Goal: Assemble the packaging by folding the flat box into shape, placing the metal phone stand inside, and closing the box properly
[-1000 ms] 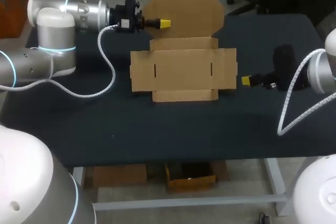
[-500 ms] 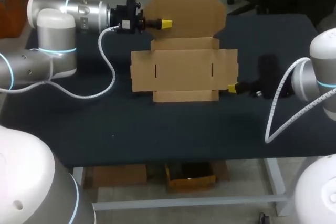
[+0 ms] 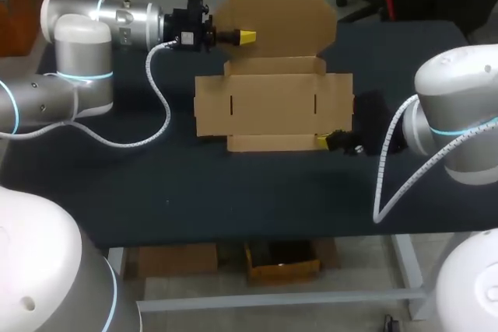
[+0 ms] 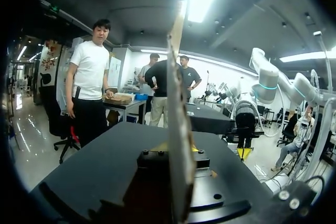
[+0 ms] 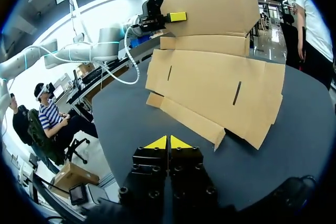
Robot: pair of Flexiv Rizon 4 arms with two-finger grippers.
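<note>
The left pincer is gripping the flat box lying on the dark table. The right pincer is sitting closed, empty.

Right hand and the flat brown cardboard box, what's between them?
Only bare dark tabletop, seen in the right wrist view, separates the right hand from the flat brown cardboard box.

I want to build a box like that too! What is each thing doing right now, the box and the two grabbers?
box: unfolded, main panels lying flat.
lid flap: lifted up at the back, standing.
left gripper: shut on the lid flap, holding it up.
right gripper: shut, empty, by the box's front right corner.
</note>
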